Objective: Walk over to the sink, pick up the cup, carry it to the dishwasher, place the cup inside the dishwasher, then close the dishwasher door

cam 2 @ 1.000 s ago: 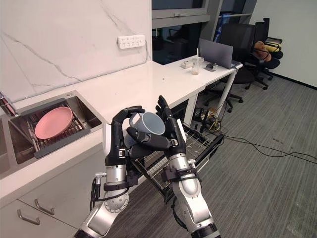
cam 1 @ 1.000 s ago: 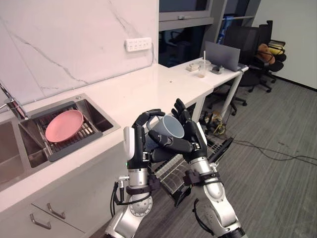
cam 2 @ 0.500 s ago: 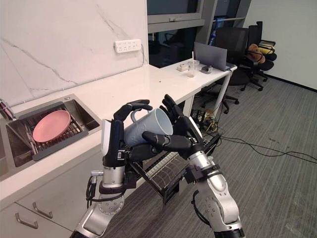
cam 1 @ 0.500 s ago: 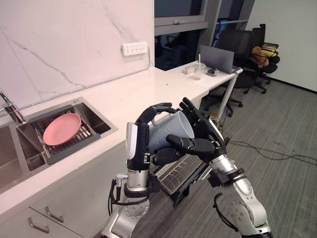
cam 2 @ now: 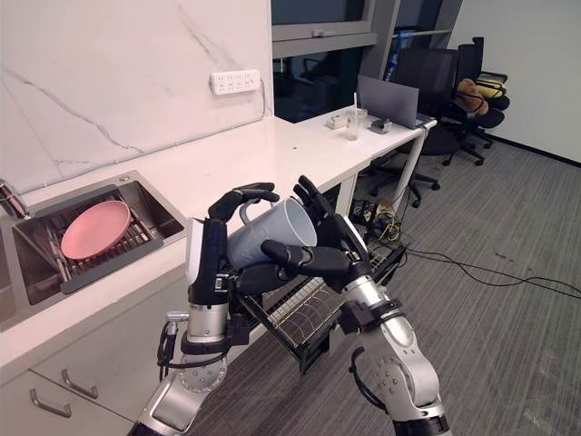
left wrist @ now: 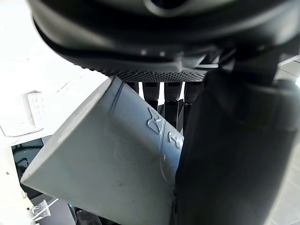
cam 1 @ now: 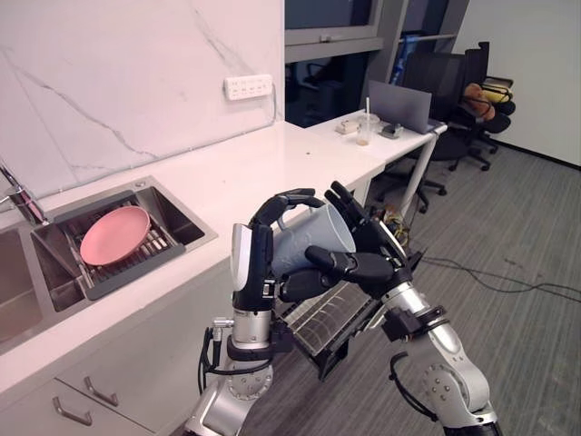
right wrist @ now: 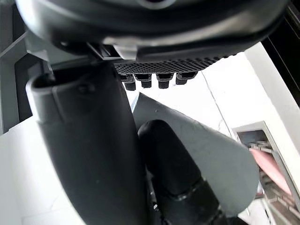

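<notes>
The cup was in the air in front of the worktop, held by the left hand and tilted so that its mouth faced away from the sink. The left hand was clamped on it, fingers curled over its upper side at the handle. The right hand was open around it on the other side, thumb laid across the near wall and fingers spread behind the rim. Below the hands, the dishwasher's wire rack stood pulled out from under the worktop. In the sink, well apart from the cup, a pink plate lay on a dark drainer. A white socket strip sat on the marble wall. Farther off, a laptop stood on a white table beyond the worktop, with office chairs behind it.
</notes>
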You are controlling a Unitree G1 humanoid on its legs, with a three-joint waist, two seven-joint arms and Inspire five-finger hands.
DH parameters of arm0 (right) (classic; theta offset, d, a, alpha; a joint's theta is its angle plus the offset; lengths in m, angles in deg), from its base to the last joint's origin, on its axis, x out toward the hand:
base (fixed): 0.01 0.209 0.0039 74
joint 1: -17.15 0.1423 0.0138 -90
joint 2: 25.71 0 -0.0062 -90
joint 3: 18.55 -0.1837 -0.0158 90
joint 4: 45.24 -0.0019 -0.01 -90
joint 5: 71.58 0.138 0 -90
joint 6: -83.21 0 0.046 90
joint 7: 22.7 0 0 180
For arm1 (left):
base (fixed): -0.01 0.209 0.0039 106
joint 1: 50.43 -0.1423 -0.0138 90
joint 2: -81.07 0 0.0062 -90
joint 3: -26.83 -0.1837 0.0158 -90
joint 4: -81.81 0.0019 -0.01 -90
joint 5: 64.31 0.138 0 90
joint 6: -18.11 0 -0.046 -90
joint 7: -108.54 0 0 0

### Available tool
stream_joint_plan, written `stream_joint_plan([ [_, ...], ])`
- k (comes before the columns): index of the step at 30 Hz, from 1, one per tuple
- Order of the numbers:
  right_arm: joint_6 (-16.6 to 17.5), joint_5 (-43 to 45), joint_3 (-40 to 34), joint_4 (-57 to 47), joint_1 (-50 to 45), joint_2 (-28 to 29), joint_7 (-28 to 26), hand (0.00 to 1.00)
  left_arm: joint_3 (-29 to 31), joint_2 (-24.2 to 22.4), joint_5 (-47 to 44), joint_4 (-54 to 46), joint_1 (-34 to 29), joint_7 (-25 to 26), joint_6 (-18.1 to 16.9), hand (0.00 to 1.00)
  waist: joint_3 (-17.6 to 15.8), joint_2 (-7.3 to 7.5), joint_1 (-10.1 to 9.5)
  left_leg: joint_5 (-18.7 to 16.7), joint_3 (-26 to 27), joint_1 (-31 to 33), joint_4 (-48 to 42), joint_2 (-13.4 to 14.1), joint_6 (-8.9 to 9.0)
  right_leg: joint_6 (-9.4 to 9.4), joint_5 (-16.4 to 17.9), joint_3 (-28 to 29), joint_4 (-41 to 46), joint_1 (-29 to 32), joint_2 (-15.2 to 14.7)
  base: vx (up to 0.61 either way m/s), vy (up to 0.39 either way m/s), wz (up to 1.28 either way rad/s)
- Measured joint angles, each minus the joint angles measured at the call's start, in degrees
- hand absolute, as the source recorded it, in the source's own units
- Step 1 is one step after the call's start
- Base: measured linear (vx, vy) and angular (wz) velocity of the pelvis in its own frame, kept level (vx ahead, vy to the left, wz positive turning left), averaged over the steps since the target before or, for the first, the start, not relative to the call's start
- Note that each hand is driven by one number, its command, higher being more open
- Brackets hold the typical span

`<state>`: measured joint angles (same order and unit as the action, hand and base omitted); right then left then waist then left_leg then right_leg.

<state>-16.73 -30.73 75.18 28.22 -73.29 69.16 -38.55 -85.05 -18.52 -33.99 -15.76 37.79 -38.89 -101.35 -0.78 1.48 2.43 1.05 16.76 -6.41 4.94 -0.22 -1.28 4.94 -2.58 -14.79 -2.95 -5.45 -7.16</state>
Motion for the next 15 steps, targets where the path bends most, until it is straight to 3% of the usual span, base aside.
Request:
stream_joint_plan([
  [6,-3.4,0.6,-0.1,0.7,1.4,-1.8,-3.2,0.00,-0.1,1.1,0.0,0.1,0.0,0.1,-0.2,0.00,0.0,0.07,0.01,0.1,-0.4,0.4,0.0,-0.1,-0.06,0.01,0.0,-0.4,0.0,0.2,0.0,0.00,0.000,0.02],
  [15,-3.0,0.4,-0.9,1.7,2.7,-3.3,-2.9,0.00,-2.3,1.7,0.7,0.3,0.0,2.5,-0.6,0.00,-0.2,0.31,0.01,0.2,-0.7,0.5,0.0,-0.2,-0.12,0.02,0.0,-0.7,0.0,0.1,-0.2,0.00,0.000,0.01],
])
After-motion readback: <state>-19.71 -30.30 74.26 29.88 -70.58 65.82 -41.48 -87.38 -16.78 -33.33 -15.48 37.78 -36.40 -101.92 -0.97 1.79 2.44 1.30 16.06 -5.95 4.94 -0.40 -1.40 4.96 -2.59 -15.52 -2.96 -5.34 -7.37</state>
